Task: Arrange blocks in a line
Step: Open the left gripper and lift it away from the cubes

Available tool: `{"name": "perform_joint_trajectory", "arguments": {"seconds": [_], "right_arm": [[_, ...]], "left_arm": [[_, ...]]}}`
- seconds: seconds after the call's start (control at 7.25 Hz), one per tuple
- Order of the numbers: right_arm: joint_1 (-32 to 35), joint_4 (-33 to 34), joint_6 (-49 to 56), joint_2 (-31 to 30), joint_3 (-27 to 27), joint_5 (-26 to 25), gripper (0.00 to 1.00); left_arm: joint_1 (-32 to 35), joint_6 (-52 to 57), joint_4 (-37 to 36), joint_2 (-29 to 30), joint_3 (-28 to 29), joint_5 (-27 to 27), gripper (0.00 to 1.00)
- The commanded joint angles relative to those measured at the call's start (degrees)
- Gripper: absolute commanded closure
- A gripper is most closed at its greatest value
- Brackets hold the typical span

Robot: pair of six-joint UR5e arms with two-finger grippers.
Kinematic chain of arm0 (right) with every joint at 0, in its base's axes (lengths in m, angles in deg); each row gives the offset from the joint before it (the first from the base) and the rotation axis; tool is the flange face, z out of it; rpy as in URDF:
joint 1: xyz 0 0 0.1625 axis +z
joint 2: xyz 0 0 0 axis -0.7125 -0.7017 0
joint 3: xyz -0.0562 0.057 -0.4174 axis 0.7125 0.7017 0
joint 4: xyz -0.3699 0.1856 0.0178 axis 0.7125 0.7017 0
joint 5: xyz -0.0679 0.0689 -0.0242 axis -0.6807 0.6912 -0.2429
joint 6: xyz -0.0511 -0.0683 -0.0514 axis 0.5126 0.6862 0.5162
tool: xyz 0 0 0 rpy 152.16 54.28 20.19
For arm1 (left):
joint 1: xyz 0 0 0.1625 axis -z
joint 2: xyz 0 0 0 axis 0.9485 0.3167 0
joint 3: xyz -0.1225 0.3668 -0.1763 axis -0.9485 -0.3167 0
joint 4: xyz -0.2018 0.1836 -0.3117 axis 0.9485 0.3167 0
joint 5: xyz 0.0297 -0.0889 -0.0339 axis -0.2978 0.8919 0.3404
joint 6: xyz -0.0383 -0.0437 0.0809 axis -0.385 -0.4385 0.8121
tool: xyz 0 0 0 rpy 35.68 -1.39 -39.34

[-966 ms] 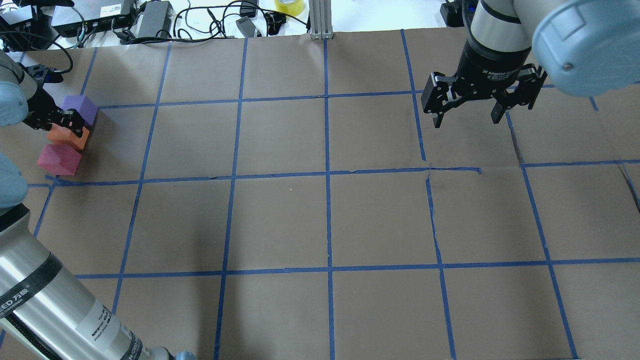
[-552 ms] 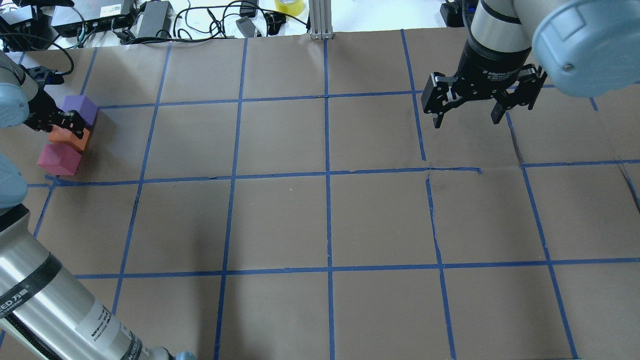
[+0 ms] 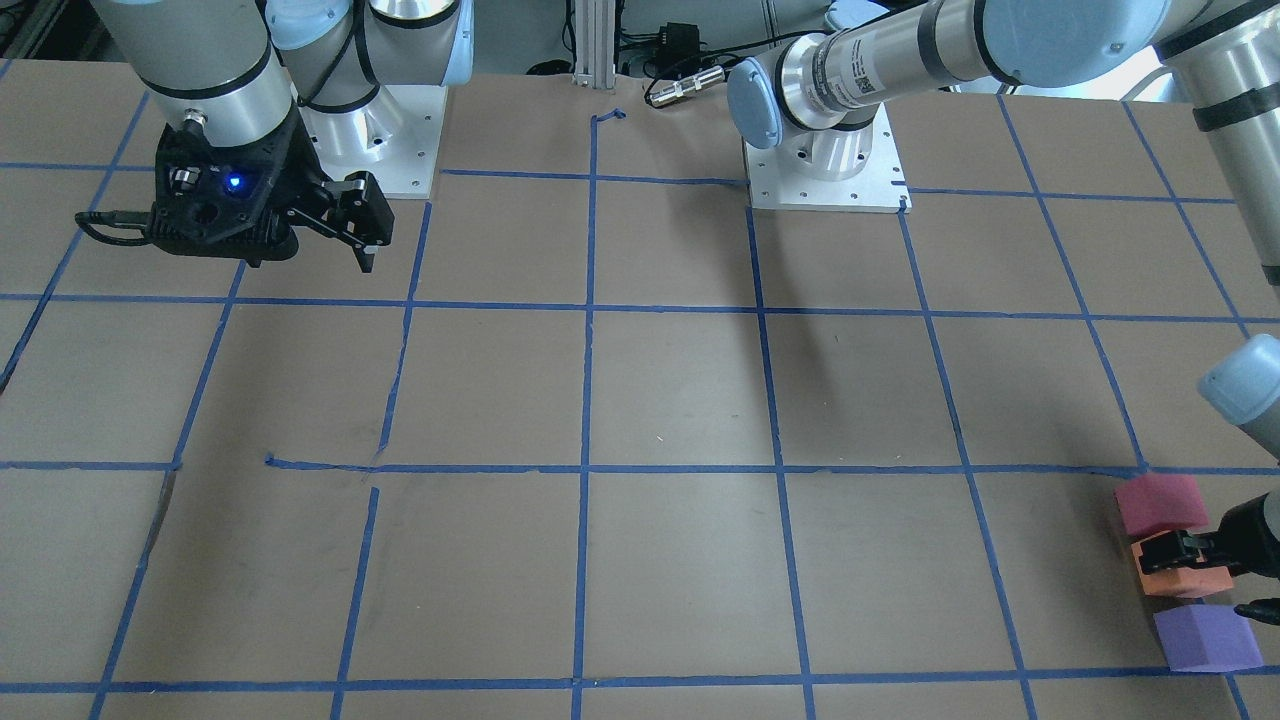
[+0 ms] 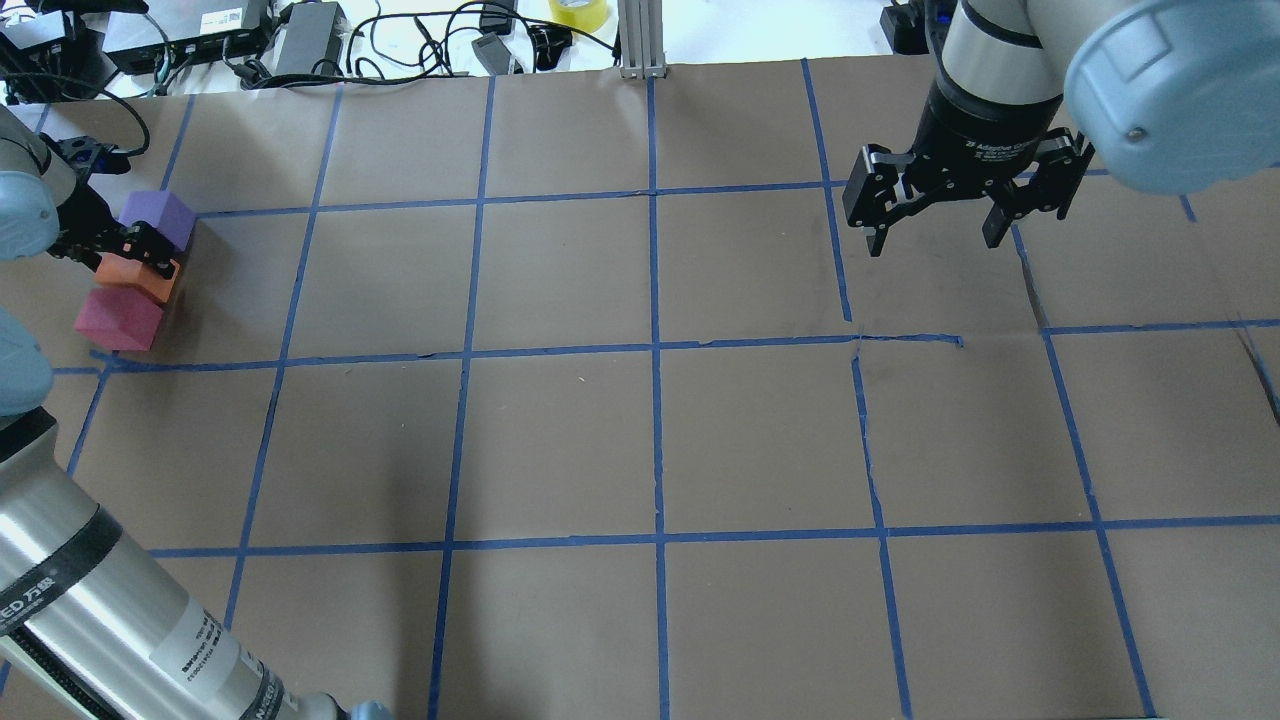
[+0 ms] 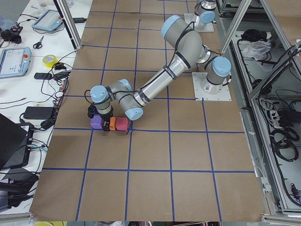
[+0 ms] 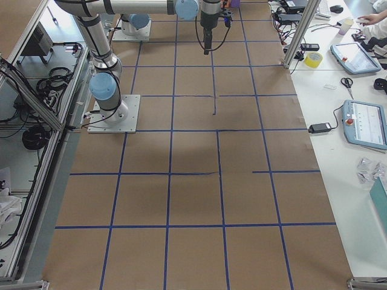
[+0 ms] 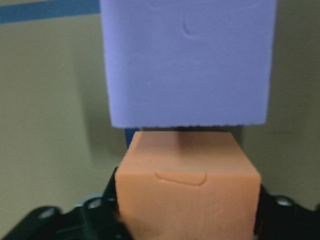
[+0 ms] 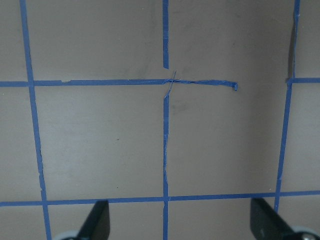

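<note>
Possibly the purple block at 12 o'clock could be knocked askew if the orange block, between the open jaws of the left gripper, is pushed forward.

Yel. tape roll, tablet, scissors, cables.

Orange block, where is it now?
In the overhead view the orange block is at the far left, between the purple block and the pinkish-red block, inside the left gripper.
</note>
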Motion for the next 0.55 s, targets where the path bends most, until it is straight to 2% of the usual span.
{"name": "perform_joint_trajectory", "arguments": {"seconds": [0.0,0.41], "right_arm": [[0.0,0.0,0.0,0.0,0.0,0.0,0.0],[0.0,0.0,0.0,0.0,-0.1,0.0,0.0]], "left_arm": [[0.1,-0.4,0.7,-4.0,0.7,1.5,0.0],[0.3,-0.3,24.9,-21.3,1.3,2.5,0.0]]}}
